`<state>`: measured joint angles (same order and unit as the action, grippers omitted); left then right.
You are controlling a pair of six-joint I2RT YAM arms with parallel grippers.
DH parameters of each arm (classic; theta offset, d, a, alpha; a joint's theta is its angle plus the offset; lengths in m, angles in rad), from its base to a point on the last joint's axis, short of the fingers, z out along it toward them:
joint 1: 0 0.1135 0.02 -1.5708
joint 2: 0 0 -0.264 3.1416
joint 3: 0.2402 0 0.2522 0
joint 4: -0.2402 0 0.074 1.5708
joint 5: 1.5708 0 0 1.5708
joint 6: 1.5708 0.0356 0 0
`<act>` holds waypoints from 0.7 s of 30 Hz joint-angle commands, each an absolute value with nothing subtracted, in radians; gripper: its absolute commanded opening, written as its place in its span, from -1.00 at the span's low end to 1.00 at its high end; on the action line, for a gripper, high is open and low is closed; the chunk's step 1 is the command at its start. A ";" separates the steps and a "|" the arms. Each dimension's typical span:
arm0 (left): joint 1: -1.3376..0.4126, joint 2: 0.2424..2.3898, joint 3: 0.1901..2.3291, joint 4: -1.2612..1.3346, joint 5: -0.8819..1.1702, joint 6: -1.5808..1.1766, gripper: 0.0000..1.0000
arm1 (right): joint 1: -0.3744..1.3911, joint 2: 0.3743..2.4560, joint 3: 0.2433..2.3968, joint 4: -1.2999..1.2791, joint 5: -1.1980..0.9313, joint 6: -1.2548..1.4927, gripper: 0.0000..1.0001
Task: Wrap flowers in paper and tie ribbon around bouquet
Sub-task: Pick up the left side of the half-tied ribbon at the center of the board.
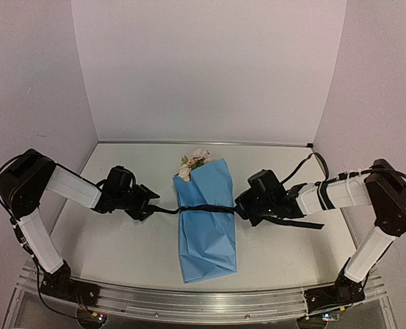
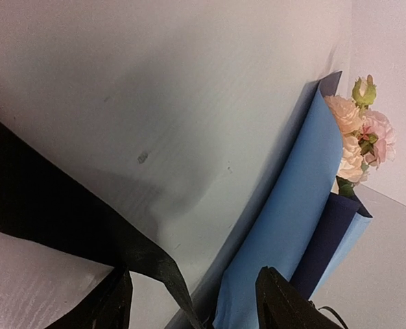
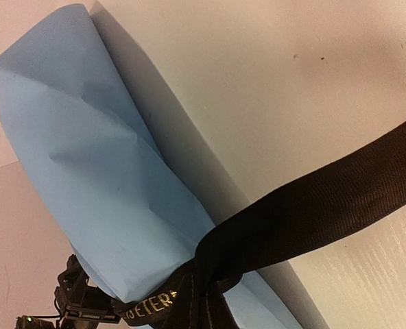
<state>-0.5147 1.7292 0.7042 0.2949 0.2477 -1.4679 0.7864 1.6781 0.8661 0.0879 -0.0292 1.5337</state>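
Bouquet lies mid-scene on the table, ribbon banded across. Right gripper pinches ribbon; left gripper gapes, released. Risk: a one-sided pull drags the bouquet right and the paper unrolls.

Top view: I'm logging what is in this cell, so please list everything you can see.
paper: one, light blue, wrapped round the flowers, table centre
flowers: one bunch, pale pink and white, poking from paper's far end
ribbon: one, black, across paper's middle, reaching both claws
table: one, off-white, under all
left claw: one, black, left of paper, open
right claw: one, black, right of paper, shut on ribbon
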 commanded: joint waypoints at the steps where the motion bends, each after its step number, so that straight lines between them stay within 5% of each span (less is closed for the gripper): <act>1: -0.563 1.720 0.734 0.269 0.197 -1.530 0.25 | 0.791 1.699 0.899 0.081 -0.005 1.523 -1.00; 9: -0.595 1.789 0.725 0.345 0.212 -1.616 0.08 | 0.791 1.700 0.894 0.082 -0.006 1.525 -1.00; 12: -0.595 1.801 0.716 0.371 0.202 -1.632 -0.18 | 0.791 1.697 0.892 0.081 -0.006 1.524 -1.00; 17: -0.592 1.857 0.667 0.505 0.215 -1.689 -0.91 | 0.791 1.689 0.890 0.081 -0.004 1.522 -1.00; 21: -0.575 1.850 0.615 0.580 0.194 -1.695 -1.00 | 0.791 1.665 0.868 0.081 0.016 1.517 -1.00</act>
